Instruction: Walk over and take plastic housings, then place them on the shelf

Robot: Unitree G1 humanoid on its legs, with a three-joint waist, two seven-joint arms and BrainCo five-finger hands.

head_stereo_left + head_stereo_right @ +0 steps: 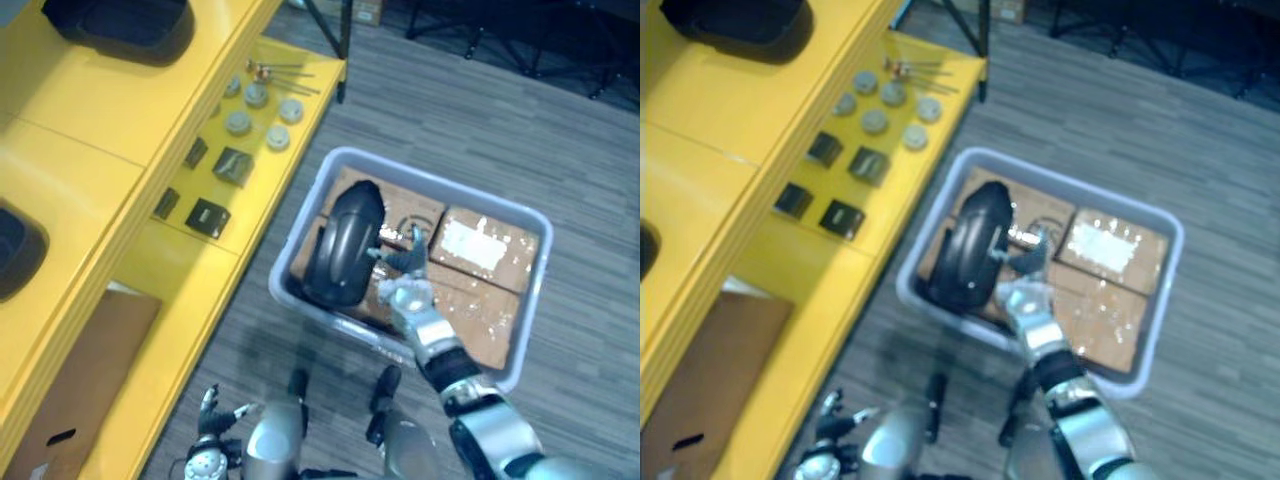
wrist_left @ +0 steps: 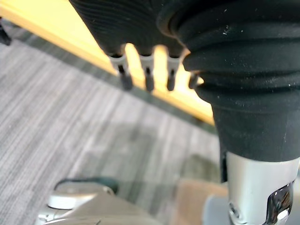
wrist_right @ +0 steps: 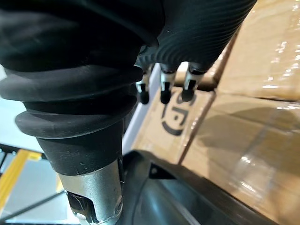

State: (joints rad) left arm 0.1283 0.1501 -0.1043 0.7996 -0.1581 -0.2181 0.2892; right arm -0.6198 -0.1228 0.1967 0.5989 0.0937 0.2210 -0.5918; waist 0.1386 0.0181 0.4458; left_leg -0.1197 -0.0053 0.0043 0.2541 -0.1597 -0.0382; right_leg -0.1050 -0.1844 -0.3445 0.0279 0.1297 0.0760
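Observation:
A black curved plastic housing (image 1: 340,245) stands on edge at the left side of a grey bin (image 1: 440,185) on the floor, leaning on cardboard boxes (image 1: 480,250). My right hand (image 1: 408,295) reaches into the bin just right of the housing, fingers straight and open; whether it touches the housing I cannot tell. In the right wrist view its fingers (image 3: 164,89) hang over cardboard with the housing (image 3: 187,201) below. My left hand (image 1: 210,445) hangs low by the yellow shelf (image 1: 120,190), fingers (image 2: 146,77) relaxed and holding nothing.
Two more black housings (image 1: 120,25) (image 1: 15,250) lie on the shelf's upper level. On the lower level sit grey discs (image 1: 255,110), dark square parts (image 1: 210,215) and a cardboard sheet (image 1: 90,370). Black stand legs (image 1: 345,30) rise behind the shelf's end.

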